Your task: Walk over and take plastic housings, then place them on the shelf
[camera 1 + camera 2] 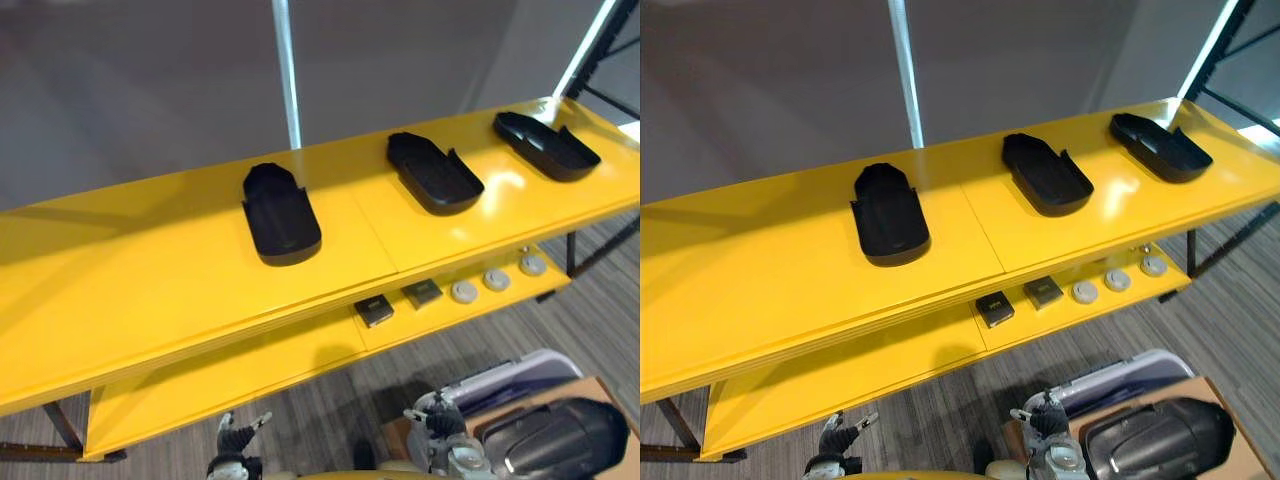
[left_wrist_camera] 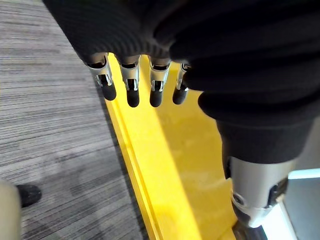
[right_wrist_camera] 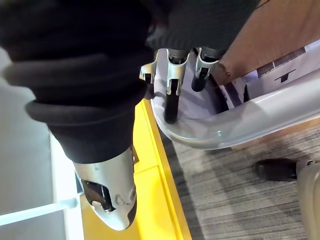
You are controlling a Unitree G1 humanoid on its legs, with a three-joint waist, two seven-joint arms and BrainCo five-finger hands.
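Note:
Three black plastic housings lie apart on the yellow shelf top [image 1: 150, 290]: one in the middle [image 1: 280, 215], one further right [image 1: 433, 172], one at the far right end [image 1: 545, 145]. A fourth dark glossy housing [image 1: 555, 440] rests low at the right, beside a pale lavender tray [image 1: 520, 375]. My right hand [image 1: 432, 420] hangs just left of it, fingers [image 3: 172, 90] relaxed over the tray rim [image 3: 240, 125], holding nothing. My left hand [image 1: 235, 438] hangs low in front of the lower shelf, fingers [image 2: 132, 85] straight and empty.
The lower yellow shelf [image 1: 250, 370] carries two small dark square parts [image 1: 374, 310] and three grey round discs [image 1: 496, 279] towards its right. A white post [image 1: 288, 70] rises behind the shelf. Black frame legs stand at the right end [image 1: 572, 255]. Grey carpet lies below.

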